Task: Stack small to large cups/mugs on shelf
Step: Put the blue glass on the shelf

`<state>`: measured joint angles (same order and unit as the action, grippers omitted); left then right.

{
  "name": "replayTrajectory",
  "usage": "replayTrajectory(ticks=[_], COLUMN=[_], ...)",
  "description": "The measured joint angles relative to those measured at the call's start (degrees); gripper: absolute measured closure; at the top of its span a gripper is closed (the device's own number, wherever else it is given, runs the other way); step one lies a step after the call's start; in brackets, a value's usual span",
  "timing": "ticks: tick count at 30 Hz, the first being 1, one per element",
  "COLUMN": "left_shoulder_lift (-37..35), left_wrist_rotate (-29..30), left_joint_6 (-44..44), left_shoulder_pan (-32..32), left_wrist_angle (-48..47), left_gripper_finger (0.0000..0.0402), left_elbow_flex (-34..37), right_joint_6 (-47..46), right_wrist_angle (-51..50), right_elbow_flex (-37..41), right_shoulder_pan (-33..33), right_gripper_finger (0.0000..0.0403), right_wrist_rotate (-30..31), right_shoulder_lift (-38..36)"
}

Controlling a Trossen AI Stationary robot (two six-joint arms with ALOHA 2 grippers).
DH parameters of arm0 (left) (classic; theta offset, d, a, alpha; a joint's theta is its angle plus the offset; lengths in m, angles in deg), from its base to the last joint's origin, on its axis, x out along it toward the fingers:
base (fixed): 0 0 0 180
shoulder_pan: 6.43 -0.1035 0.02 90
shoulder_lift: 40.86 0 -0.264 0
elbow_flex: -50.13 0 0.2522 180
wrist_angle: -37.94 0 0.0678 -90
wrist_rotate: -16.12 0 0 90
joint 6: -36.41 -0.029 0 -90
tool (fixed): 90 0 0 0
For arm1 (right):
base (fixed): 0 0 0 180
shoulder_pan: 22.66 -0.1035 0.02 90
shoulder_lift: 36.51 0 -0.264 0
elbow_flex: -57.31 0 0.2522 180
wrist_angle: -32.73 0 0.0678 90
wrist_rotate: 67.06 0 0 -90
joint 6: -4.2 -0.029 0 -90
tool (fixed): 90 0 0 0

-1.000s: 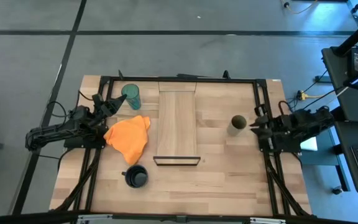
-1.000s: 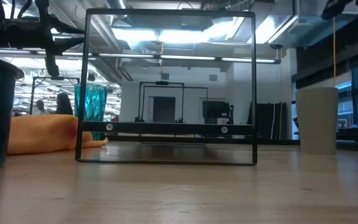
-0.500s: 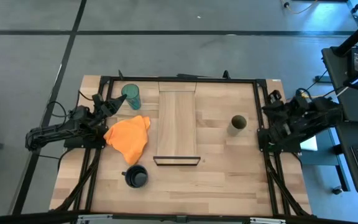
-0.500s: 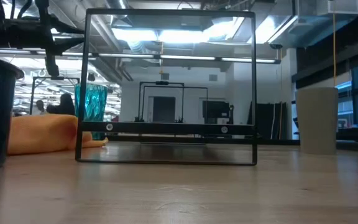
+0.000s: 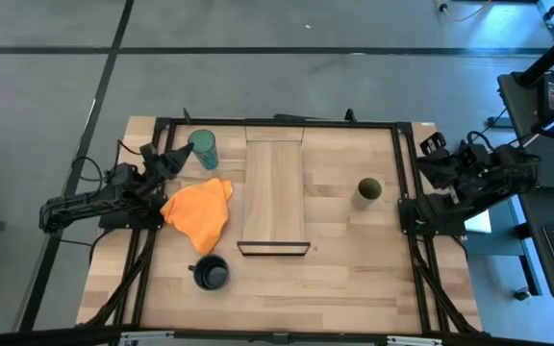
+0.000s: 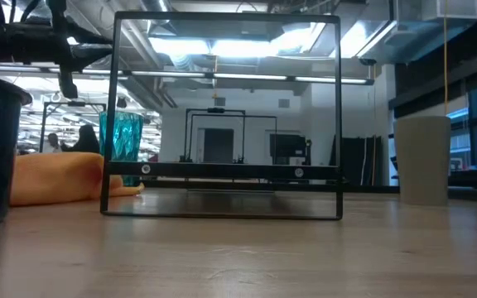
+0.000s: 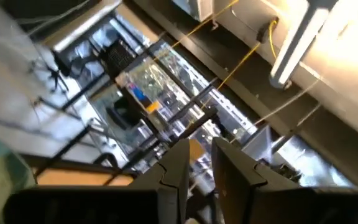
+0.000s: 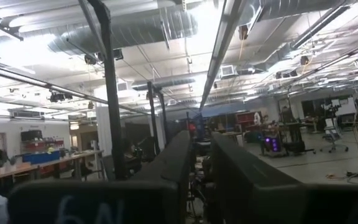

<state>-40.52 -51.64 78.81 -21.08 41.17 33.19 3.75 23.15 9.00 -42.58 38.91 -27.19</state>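
The teal tumbler (image 5: 203,149) stands upright at the far left, also in the low view (image 6: 121,142). The olive cup (image 5: 368,190) stands right of the shelf plank (image 5: 275,192), whose dark frame (image 5: 274,248) is at its near end. The navy mug (image 5: 210,274) stands near the front. My left gripper (image 5: 179,157) is slightly open and empty, just left of the tumbler. My right gripper (image 5: 429,154) is slightly open and empty, raised by the table's right edge, right of the olive cup.
An orange cloth (image 5: 198,213) lies crumpled between the tumbler and the mug, left of the plank. A dark metal rail (image 5: 277,123) runs round the table's edges. Bare wood lies between the plank and the olive cup and along the front.
My right gripper has drawn back from beside the olive cup, going up and toward the table's far right corner, and has tipped upward. The cup stands where it was.
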Motion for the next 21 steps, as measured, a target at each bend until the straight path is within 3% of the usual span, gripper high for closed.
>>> replayTrajectory(ticks=[1,5,8,13,17,21], left_shoulder_lift=[0.0,0.0,0.0,0.2,2.4,10.9], left_wrist_rotate=[-3.9,-30.6,-40.8,-34.9,-39.2,-38.1], left_joint_6=[-4.2,-21.3,-21.9,-18.7,-20.4,-24.7], left_shoulder_pan=[0.0,0.2,0.2,0.1,0.1,0.0], left_wrist_angle=[-0.6,-1.4,0.5,8.5,-9.7,-30.3], left_gripper_finger=[0.0340,0.0340,0.0340,0.0340,0.0340,0.0340], left_elbow_flex=[0.0,0.0,0.0,-1.3,-11.0,-23.4], right_joint_6=[0.8,2.5,2.6,3.9,7.1,8.4], right_wrist_angle=[0.0,-0.1,-0.2,-0.4,-0.4,-0.4], right_elbow_flex=[0.0,0.0,0.0,0.0,0.0,0.0], right_shoulder_pan=[0.0,0.0,0.0,0.0,0.0,0.0], right_gripper_finger=[0.0336,0.0336,0.0336,0.0336,0.0336,0.0336], right_wrist_rotate=[0.0,0.0,1.2,4.7,7.5,9.9], right_shoulder_lift=[0.0,0.0,0.0,0.0,0.0,0.0])
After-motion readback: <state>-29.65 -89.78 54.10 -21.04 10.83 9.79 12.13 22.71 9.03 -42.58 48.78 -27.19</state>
